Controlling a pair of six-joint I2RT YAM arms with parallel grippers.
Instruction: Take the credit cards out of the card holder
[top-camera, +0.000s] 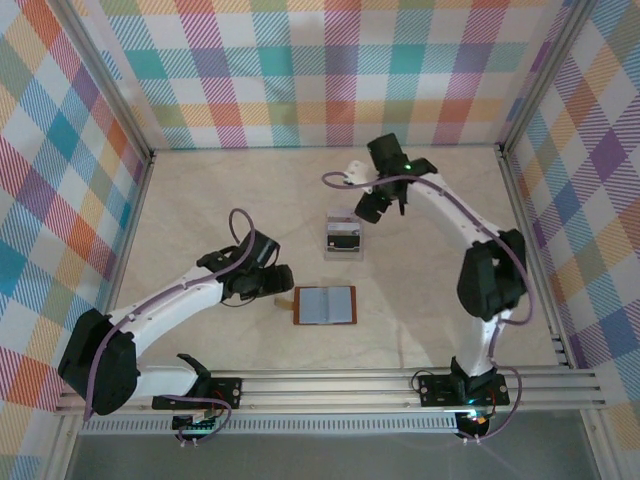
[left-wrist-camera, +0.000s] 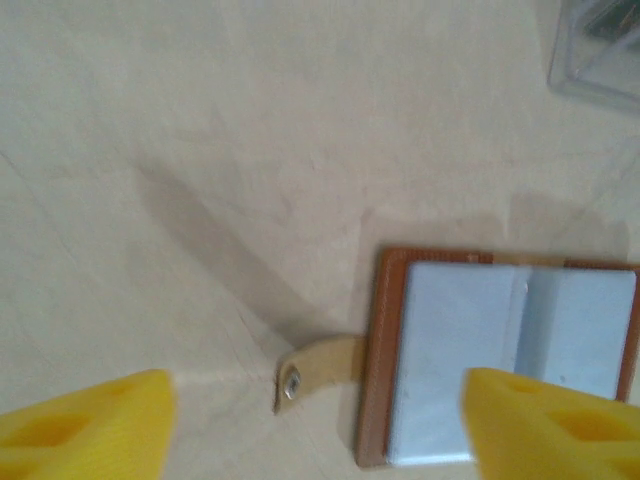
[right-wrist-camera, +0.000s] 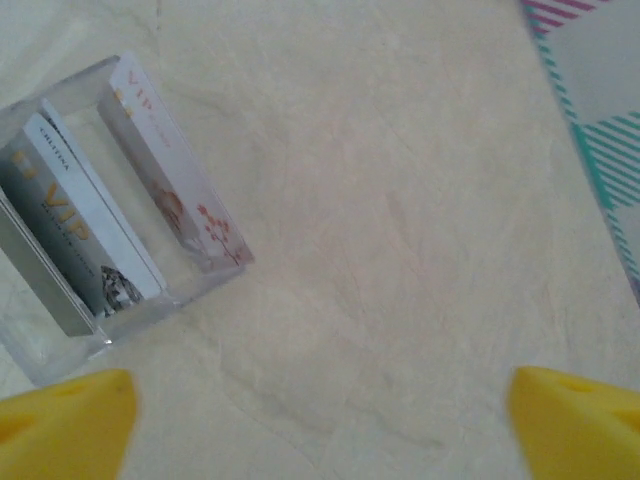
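A robotics lab test cell, seen from above. A pale beige tabletop (top-camera: 200, 200) fills the middle of the frame, boxed in at left, top and right by wall panels (top-camera: 330, 70) printed in bright multicoloured plaid. Bare aluminium frame posts (top-camera: 108, 90) edge the panels. An aluminium rail (top-camera: 330, 385) along the bottom carries a left arm (top-camera: 170, 300) and a right arm (top-camera: 484, 350), both white and black.

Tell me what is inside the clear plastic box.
Two cards printed VIP stand on edge in the clear plastic box. A grey slab beside them, in front of the nearer card, may be a third; its face cannot be seen.
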